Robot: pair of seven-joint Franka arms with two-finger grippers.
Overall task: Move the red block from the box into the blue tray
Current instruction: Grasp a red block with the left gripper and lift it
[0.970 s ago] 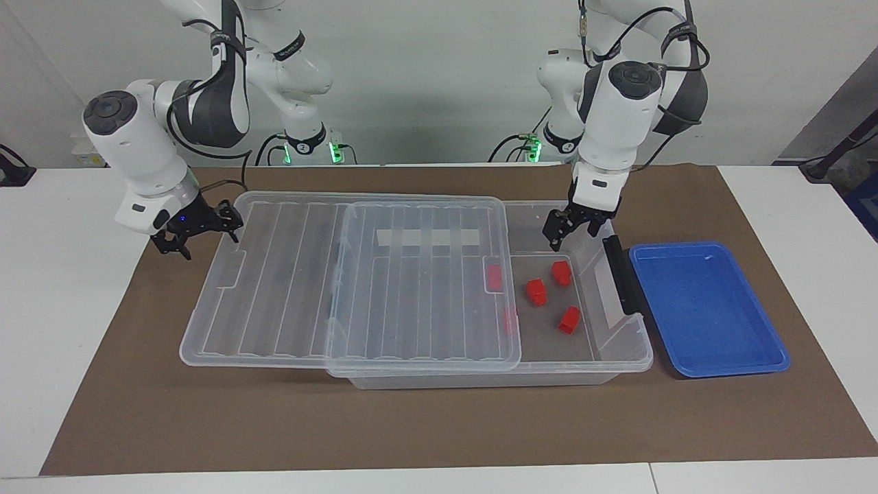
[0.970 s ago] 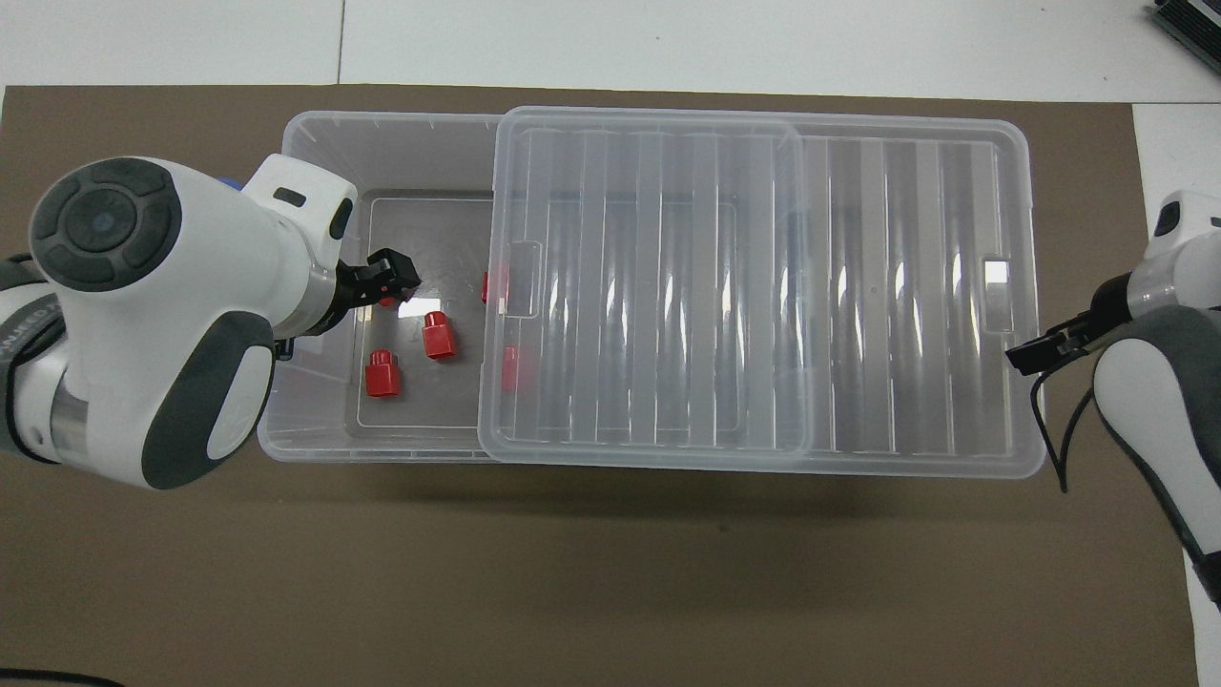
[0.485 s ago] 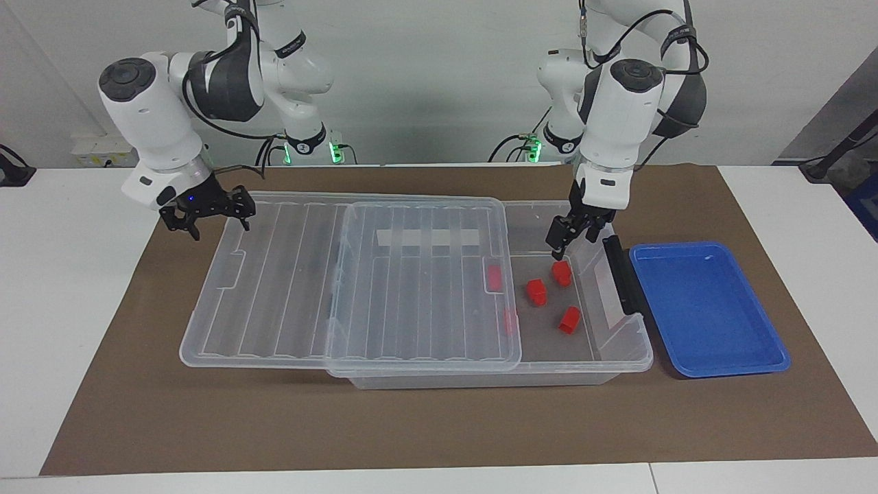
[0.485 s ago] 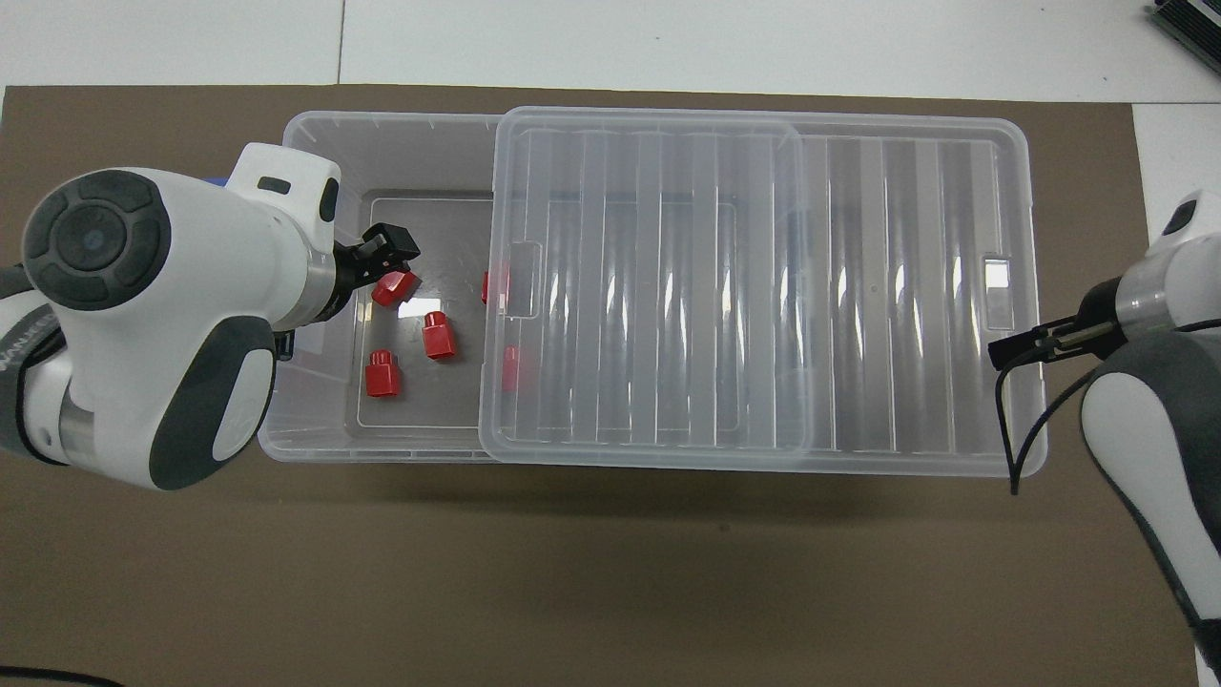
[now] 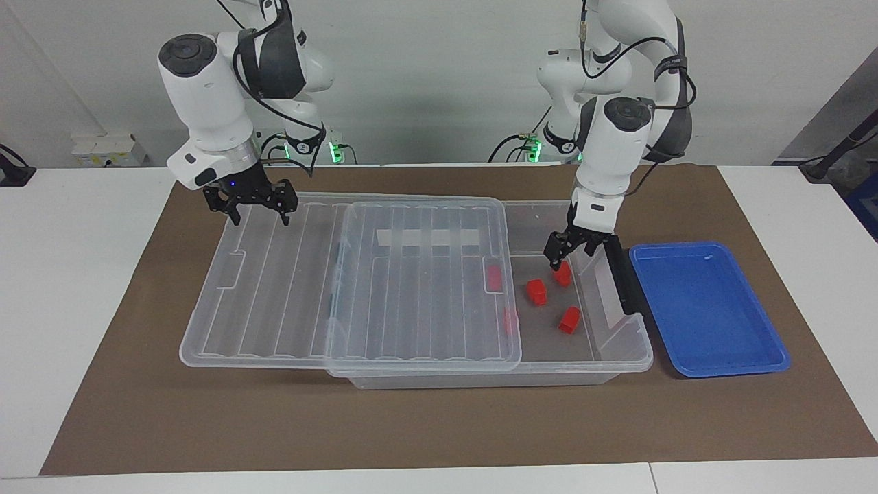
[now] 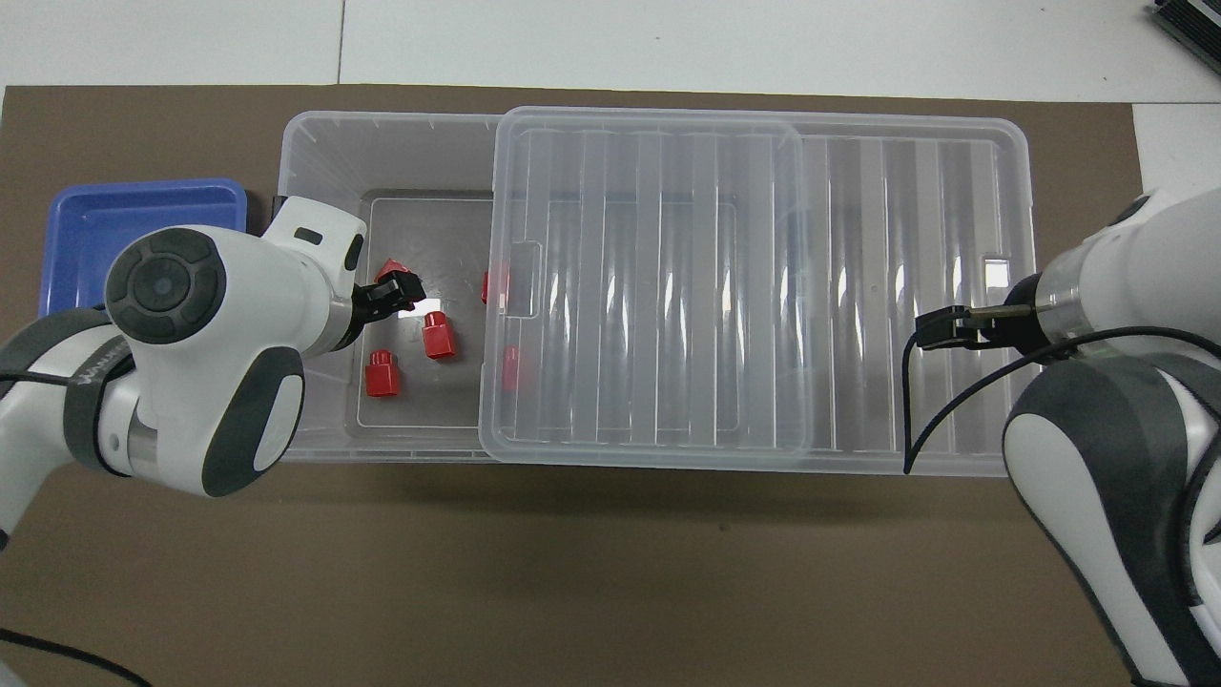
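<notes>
- The box (image 5: 621, 343) sits lengthwise on a brown mat (image 5: 206, 425) on the table (image 5: 62, 274), and it serves as the landmark for all the rest.
- Its ribbed clear lid (image 5: 384, 274) is slid toward the right arm's end, so the box lies uncovered at the left arm's end.
- The left gripper (image 5: 564, 255) hangs over that uncovered end, its fingers spread apart over the red block (image 5: 564, 275) that lies nearest the robots; they do not hold it, and whether they touch it cannot be told.
- Two other red blocks (image 5: 536, 292) (image 5: 569, 320) lie loose on the box floor, farther from the robots than the red block.
- Two more red blocks (image 5: 494, 277) (image 5: 509, 320) show through the lid's edge, inside the box.
- The blue tray (image 5: 706, 309) lies on the mat just beside the box at the left arm's end, next to the dark latch (image 5: 621, 274).
- The right gripper (image 5: 255, 206) hangs over the lid's overhanging end, at the right arm's end of the box, fingers spread and holding nothing.
</notes>
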